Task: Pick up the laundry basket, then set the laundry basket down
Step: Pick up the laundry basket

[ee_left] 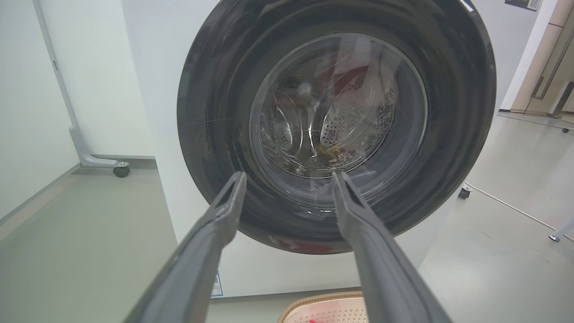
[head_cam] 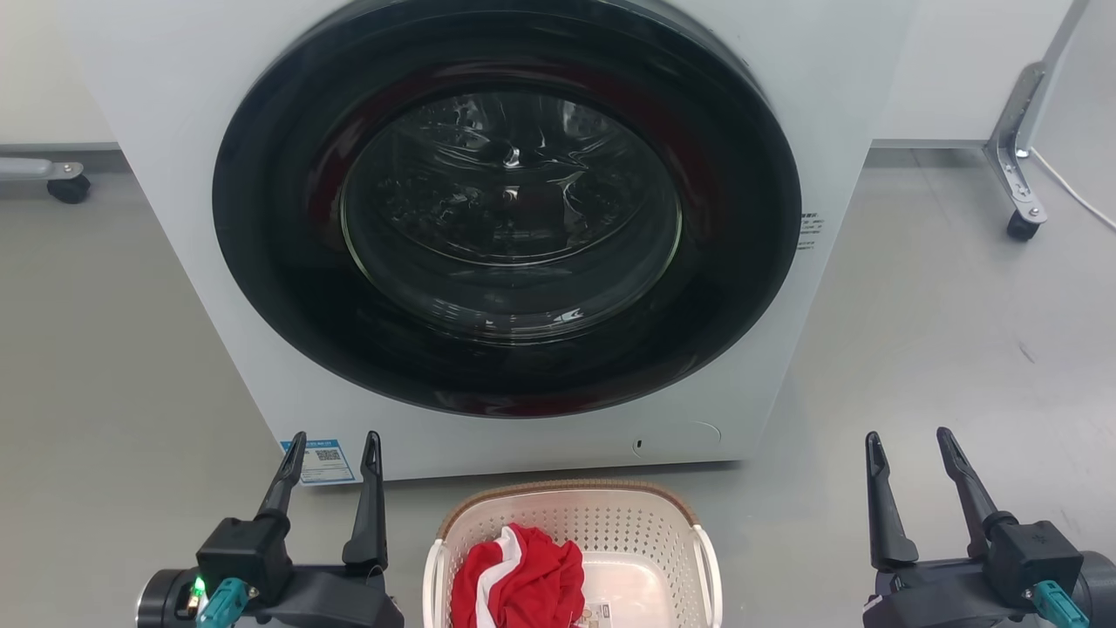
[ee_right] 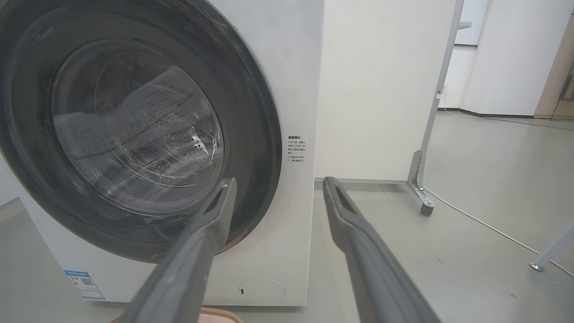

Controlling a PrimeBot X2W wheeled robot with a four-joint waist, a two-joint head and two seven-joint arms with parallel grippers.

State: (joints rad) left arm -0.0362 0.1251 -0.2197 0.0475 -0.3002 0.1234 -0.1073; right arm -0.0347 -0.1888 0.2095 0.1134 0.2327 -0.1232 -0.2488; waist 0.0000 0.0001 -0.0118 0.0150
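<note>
The laundry basket (head_cam: 645, 532), cream-white and perforated with a brown woven-look rim, stands on the floor at the bottom centre of the head view, just in front of the washing machine. A red and white garment (head_cam: 519, 580) lies inside it. My left gripper (head_cam: 335, 443) is open to the left of the basket, clear of it. My right gripper (head_cam: 907, 439) is open to the basket's right, also apart. The left wrist view catches the basket's far rim (ee_left: 323, 299) at its bottom edge, between the fingers of my left gripper (ee_left: 289, 177). My right gripper (ee_right: 279, 183) points at the machine's lower right front.
A white front-loading washing machine (head_cam: 157, 105) with a shut dark round door (head_cam: 506, 209) stands directly ahead. Partition frames on castors (head_cam: 1022, 225) stand at the back right and back left (head_cam: 68, 187). A white cable (head_cam: 1077, 196) runs along the grey floor at the right.
</note>
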